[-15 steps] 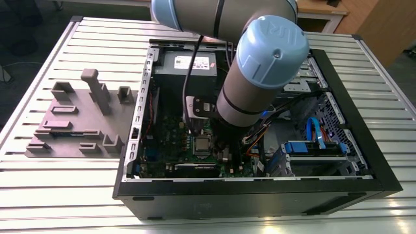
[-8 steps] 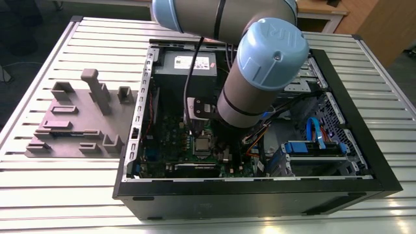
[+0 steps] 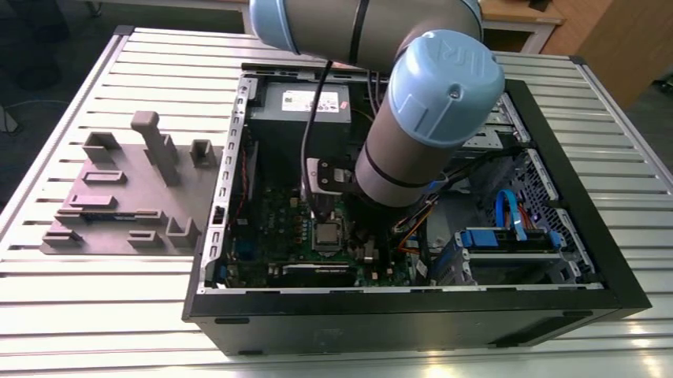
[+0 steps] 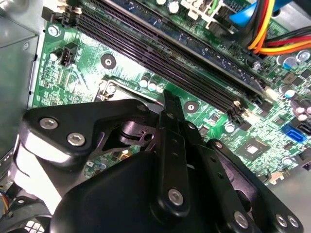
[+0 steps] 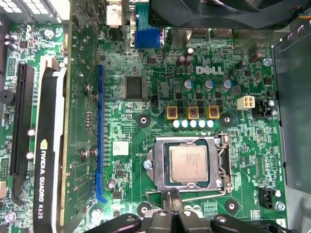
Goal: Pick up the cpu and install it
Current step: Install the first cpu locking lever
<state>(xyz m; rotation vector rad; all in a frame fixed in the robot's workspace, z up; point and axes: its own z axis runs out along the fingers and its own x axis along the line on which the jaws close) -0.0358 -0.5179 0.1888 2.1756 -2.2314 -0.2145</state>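
Already seated | cpu [image 5: 188, 163] lies in socket frame [image 5: 221, 162] just ahead of gripper [image 5: 173, 201] | fingertips pinched together, holding nothing | risk: descending arm could scrape motherboard [image 5: 146, 97] or nudge chip askew.

The arm [image 3: 421, 118] is reaching down from the top centre of the exterior view, its blue-capped joint tilting toward the lower left. The gripper [image 5: 173, 196] is sitting at the bottom centre of the first wrist view, its black jaws standing drawn together, fingertips nearly touching.
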